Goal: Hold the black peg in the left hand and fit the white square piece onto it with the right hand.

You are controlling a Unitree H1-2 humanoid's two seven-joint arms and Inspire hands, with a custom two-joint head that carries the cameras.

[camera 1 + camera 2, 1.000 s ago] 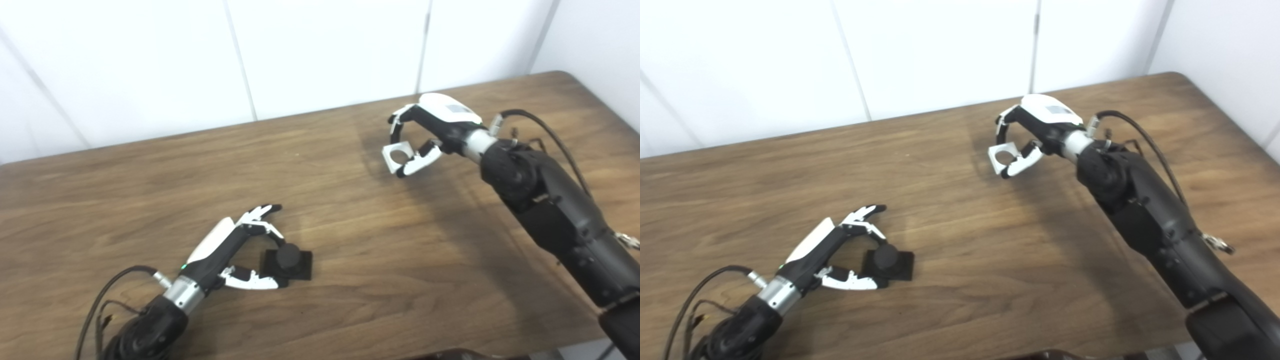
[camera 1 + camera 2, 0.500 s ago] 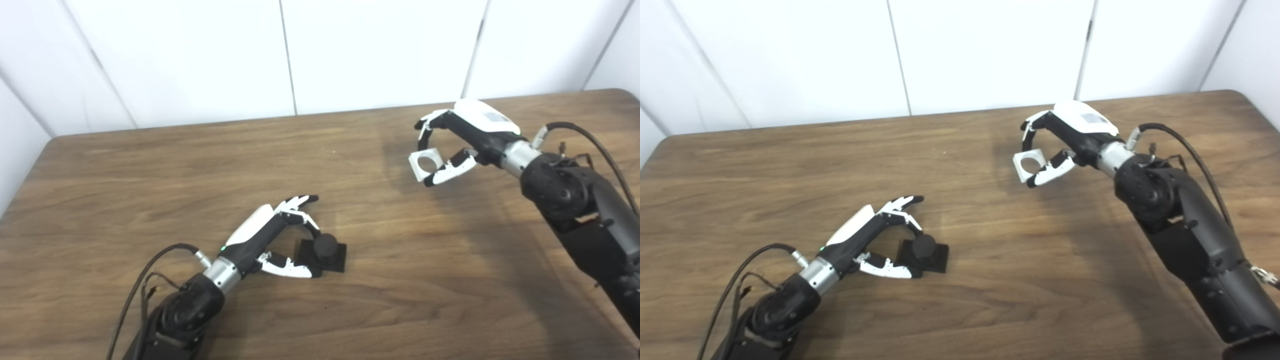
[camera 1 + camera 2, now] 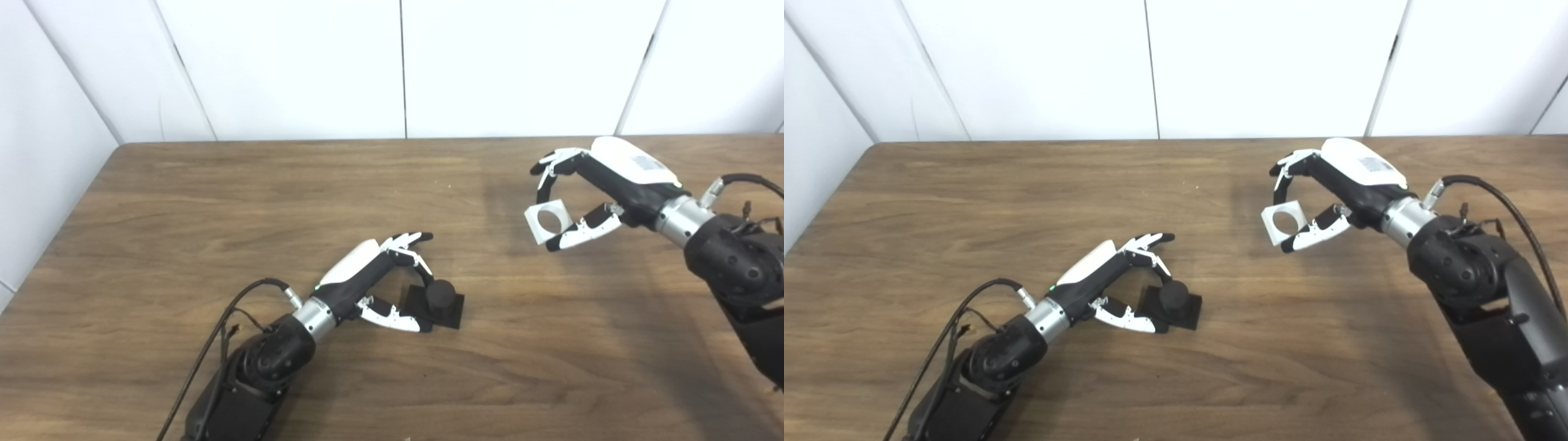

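- The wooden table [image 3: 184, 202] carries only the two task pieces and the two arms; behind it stands a white panel wall [image 3: 306, 61].
- A dark cable [image 3: 208, 343] runs along the left arm, and another one loops near the right wrist (neither crosses the space between the hands).
- Nothing lies on the table between the two hands.
- The left hand [image 3: 373, 282] rests low on the table, its fingers and thumb curved around the black peg [image 3: 440, 295] from the near-left side. Whether they really press on it, I cannot tell.
- The black peg stands upright on its square black base, just in front of the left fingertips.
- The right hand [image 3: 588, 190] hangs above the table and pinches the white square piece [image 3: 547, 222] between fingers and thumb.
- The white piece, with a round hole in it, is well apart from the peg, up and to the right of the left hand.
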